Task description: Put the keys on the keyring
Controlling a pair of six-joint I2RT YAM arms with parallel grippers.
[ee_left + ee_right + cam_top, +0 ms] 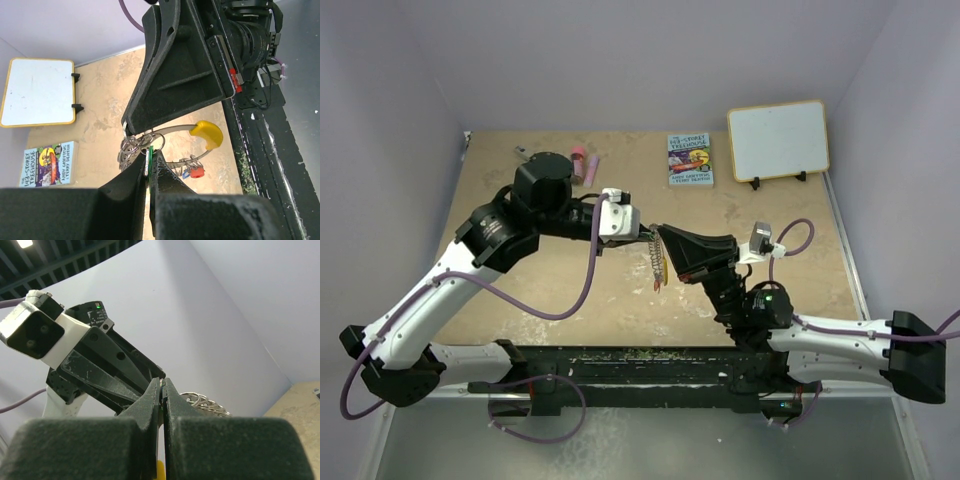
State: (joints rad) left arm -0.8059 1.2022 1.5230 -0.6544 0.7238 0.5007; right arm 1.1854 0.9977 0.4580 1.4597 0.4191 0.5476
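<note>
Left wrist view: nearest the lens, my left gripper (pixel 150 167) is pinched shut on the green key (pixel 149 153), of which only a thin edge of its tag shows between the pads. Just above it my right gripper (pixel 131 120) clamps one end of the keyring (pixel 172 129), whose arc runs out to its yellow stretch (pixel 206 134). The red key (pixel 196 172) hangs near the lower run of the loop, and a bunch of small rings (pixel 131 146) crowds the clamped end. Both sets of fingertips sit almost touching, so I judge that a small misaligned push could knock them together, twist the loop in its clamp, or let the slim tag slide out of my pinch. Right wrist view: my own closed fingers fill the foreground, with a sliver of yellow at the bottom edge and the small rings showing beyond them. The loop's opening is hidden here. Top view: keyring and keys merge into one small dangling cluster (pixel 657 262) held between the two grippers, above the table (pixel 770 290). I cannot find the blue key in any view, nor tell whether the green key's own ring is already threaded on.
</note>
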